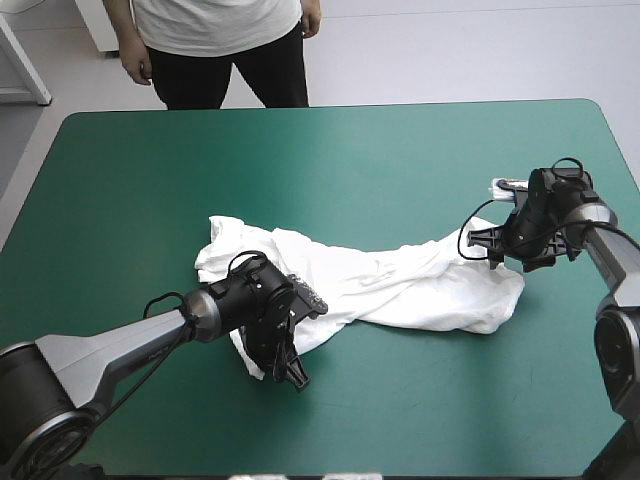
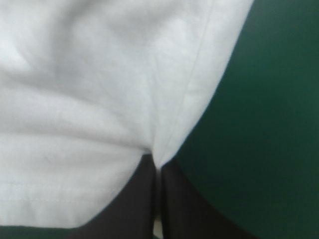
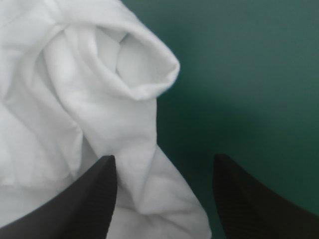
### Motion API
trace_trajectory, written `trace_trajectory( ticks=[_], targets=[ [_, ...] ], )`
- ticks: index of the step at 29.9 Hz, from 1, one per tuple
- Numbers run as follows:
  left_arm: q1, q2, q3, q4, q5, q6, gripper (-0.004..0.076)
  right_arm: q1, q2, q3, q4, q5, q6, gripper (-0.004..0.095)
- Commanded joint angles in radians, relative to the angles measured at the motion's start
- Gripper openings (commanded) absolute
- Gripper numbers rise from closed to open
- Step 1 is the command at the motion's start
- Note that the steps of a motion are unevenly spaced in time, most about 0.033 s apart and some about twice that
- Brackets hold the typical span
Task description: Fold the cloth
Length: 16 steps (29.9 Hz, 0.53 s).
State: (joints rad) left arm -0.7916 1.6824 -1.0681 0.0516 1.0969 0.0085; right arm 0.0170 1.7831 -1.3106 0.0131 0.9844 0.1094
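The T-shirt (image 1: 400, 285) lies a little below the centre of the high view. It is a crumpled, drawn-out heap running from the lower left of centre towards the right, and it rests on the table all along its length. It is bunched and twisted rather than spread. No sleeve or hem is laid out straight, and one rolled lobe of cloth (image 3: 144, 64) curls over on itself at the right-hand end.

The left gripper (image 1: 290, 375) is at the heap's lower-left end. In its wrist view its black fingers (image 2: 134, 199) are pressed together into one point, with a seamed edge of the T-shirt pinched at the tip. The right gripper (image 1: 492, 250) is at the opposite end. Its fingers (image 3: 94, 194) stand wide apart, with a ridge of white cloth lying between them but not gripped.

By my judgement the folding has barely begun. Only one end is held, the garment has not been flattened, and no fold is visible. The right end has yet to be seized, and after that the T-shirt needs to be stretched flat and folded.

The table's teal-green cover (image 1: 150, 180) looks smooth and bare around the heap, with broad margins on every side. Beyond the far edge, along the top of the high view, a person in a white top and black trousers stands on the pale floor (image 1: 450, 50).
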Motion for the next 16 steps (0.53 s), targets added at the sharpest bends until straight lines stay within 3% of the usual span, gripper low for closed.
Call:
trace_trajectory(
  ticks=[1,4,7,10,11,16],
  targets=[
    [-0.001,0.006,-0.004,0.001,-0.039,-0.008,-0.0008,-0.009,0.004,-0.031,0.032,-0.029,-0.028,0.054],
    [-0.001,0.006,-0.021,0.001,-0.039,-0.008,-0.0008,-0.007,0.04,-0.029,0.057,-0.024,-0.033,0.0533],
    [-0.001,0.006,-0.033,0.001,-0.039,-0.008,-0.0008,-0.005,0.067,-0.027,0.052,0.015,-0.025,0.0422],
    [-0.001,0.004,-0.051,0.005,-0.039,-0.008,-0.0008,-0.005,0.07,-0.02,0.03,0.035,-0.018,0.0125],
    [-0.001,0.004,-0.057,0.016,-0.039,-0.008,-0.0008,-0.005,0.07,-0.02,0.021,0.04,-0.02,-0.0025],
    [0.028,-0.028,-0.118,0.074,0.0,-0.021,-0.0008,-0.005,0.023,-0.02,0.018,0.051,-0.025,-0.0017]
  ],
)
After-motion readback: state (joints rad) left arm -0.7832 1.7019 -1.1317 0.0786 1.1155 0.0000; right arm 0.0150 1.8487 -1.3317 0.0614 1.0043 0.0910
